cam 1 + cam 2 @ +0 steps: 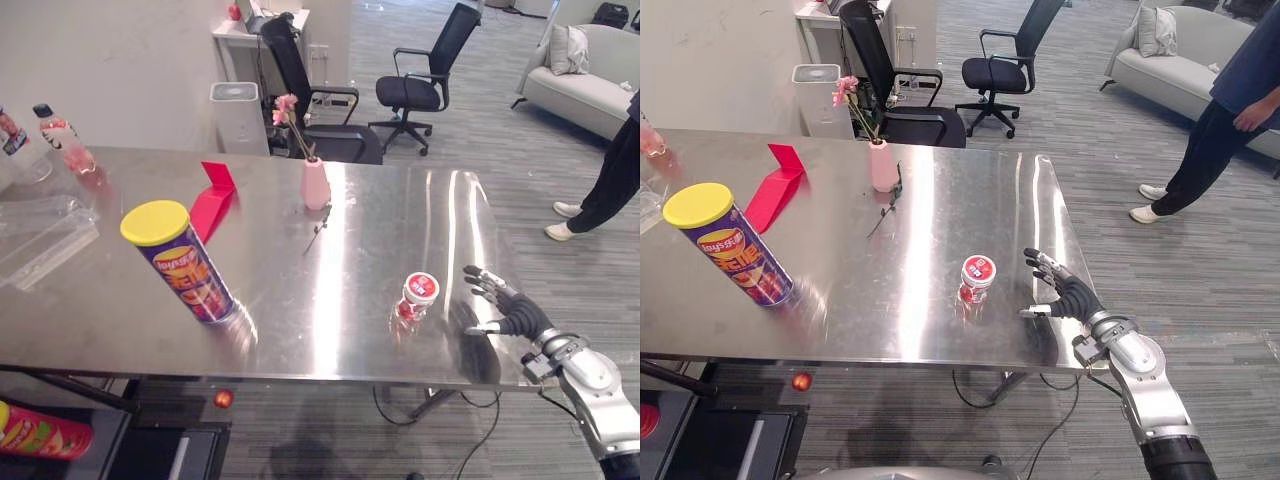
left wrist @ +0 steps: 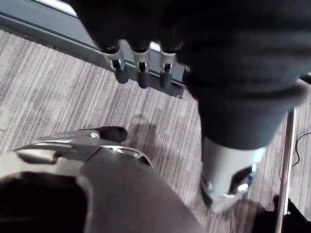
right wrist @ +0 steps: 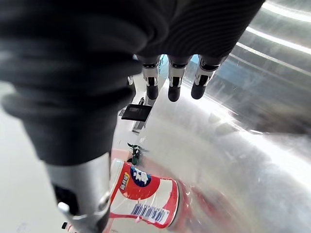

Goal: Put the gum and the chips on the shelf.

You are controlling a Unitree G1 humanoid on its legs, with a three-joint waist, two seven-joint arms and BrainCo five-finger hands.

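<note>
On the steel table (image 1: 300, 335): both task items stand here, and neither is on a shelf.
Gum: the small red-and-white gum tub (image 1: 418, 297) is upright near the front right edge, red lid up.
Chips: the purple chips can (image 1: 180, 262) stands lid up toward the front left, well apart from the gum tub.
Right hand: my right hand (image 1: 518, 314) hovers just beside the gum tub on its right side. Its fingers are straight and spread and it holds nothing. I see a gap between the fingertips and the tub.
Left hand: my left hand (image 2: 142, 68) hangs low over the carpet (image 2: 58, 87), fingers relaxed, with nothing in it.
Shelf: I can't pick it out for certain. A dark low rack (image 1: 165, 450) below the table's front left may be it.
Done so far: nothing, as I judge it, since neither item is lifted or moved toward a shelf.
Step in hand: I read this as the reach for the gum tub, before any grasp.
Left to do: close on the gum tub, carry it and set it down, then do the same with the chips can.
Bystander: a person (image 1: 1215, 130) stands on the carpet well to the right of the table.
</note>
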